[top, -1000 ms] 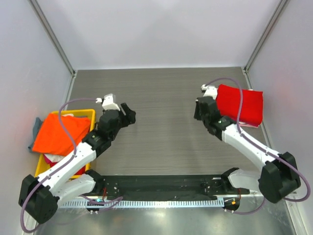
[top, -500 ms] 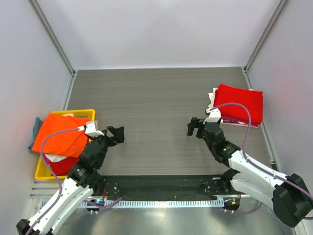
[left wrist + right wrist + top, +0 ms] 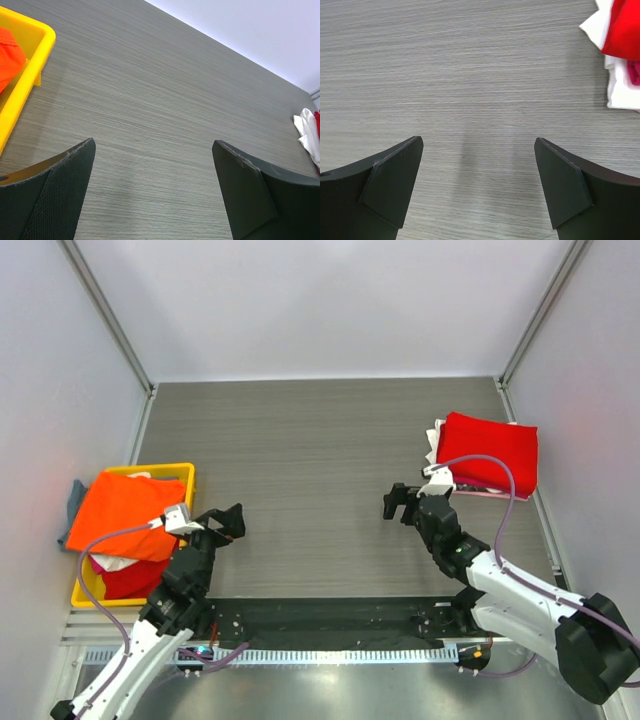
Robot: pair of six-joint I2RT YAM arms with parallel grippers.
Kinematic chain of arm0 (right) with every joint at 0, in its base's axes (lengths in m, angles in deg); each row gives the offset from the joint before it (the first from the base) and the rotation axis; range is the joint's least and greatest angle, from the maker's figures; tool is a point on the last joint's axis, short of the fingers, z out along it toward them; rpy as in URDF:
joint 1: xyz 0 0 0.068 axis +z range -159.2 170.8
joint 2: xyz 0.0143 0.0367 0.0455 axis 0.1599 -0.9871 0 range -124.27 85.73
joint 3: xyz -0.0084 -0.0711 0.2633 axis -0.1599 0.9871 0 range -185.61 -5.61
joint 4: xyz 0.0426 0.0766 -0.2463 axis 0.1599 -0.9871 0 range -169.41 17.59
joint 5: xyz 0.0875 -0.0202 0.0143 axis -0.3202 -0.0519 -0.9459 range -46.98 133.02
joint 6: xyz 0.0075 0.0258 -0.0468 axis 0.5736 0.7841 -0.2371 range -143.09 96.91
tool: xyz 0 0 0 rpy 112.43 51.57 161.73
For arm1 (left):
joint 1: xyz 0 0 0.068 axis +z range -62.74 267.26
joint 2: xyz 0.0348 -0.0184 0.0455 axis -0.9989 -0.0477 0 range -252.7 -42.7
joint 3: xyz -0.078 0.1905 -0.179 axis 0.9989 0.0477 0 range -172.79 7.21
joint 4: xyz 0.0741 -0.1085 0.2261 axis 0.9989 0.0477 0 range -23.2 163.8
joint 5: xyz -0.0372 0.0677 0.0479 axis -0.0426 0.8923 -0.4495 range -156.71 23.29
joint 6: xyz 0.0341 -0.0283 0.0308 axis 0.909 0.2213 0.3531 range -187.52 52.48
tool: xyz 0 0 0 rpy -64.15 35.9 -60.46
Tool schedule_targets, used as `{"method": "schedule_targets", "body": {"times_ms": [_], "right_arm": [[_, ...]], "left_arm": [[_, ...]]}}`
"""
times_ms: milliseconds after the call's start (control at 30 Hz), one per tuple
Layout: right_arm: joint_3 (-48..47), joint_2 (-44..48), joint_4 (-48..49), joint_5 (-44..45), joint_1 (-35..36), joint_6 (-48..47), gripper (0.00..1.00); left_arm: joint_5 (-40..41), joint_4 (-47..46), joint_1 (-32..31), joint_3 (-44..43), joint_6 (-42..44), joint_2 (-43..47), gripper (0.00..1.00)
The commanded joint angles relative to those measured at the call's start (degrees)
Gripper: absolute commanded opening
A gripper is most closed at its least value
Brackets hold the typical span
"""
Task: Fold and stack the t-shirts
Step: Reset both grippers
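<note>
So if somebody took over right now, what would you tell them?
Left gripper: open, empty, over the table.
Right gripper: open, empty, near the stack.
Done: red t-shirt folded on top of the stack at far right, white shirt and pink shirt under it.
Left to do: orange t-shirt and a second red shirt lie unfolded in the yellow crate, left side.

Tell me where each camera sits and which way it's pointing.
Top external: above and behind the bases, looking down on the table; both arms, left end effector and right end effector, show.
Left wrist: on the left arm, facing low across the table toward the far right; its open fingers show.
Right wrist: on the right arm, tilted down at the table; its open fingers show.
Shared: yellow crate, top and left wrist; red t-shirt, top and right wrist.
</note>
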Motion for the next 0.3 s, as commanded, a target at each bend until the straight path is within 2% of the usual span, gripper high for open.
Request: {"method": "schedule_targets", "body": {"times_ms": [0,100,267], "right_arm": [[-0.78,-0.52,2.83,5.29,-0.03,1.96,1.0],[-1.57,-0.26,0.72,8.03,-0.03,3.28,1.0],[-0.52,1.41,2.29,5.4,-0.03,2.76,1.0]], "left_arm": [[2.49,0.04,0.23,0.03,-0.69,1.53,1.0],[2.49,-0.4,0.23,-0.32,-0.95,0.65,1.0],[2.84,-0.76,0.23,-0.94,-1.48,-3.57,1.0]]}}
